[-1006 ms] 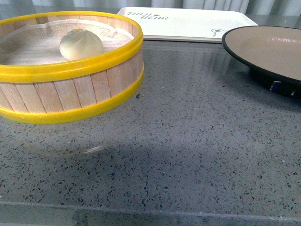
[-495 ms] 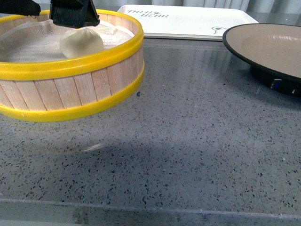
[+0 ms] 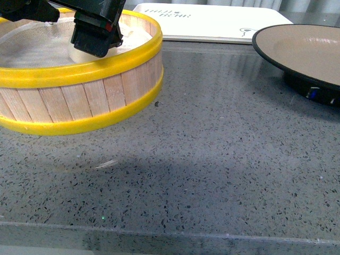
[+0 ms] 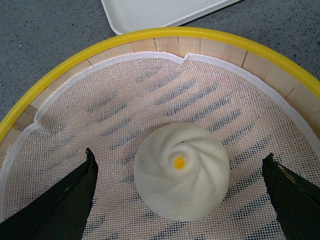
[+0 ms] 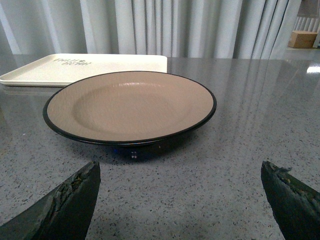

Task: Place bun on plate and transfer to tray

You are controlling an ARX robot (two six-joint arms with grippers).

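Grey speckled surface: nothing delivered yet; my left gripper, wide open and empty, straddles the cream-white pleated bun in the yellow-rimmed wooden steamer; beige black-rimmed plate and white tray await.

Boxy black left gripper, fingers seemingly dark-green.

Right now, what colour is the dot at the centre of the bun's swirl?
Yellow, on the cream-white bun; clearest in the left wrist view.
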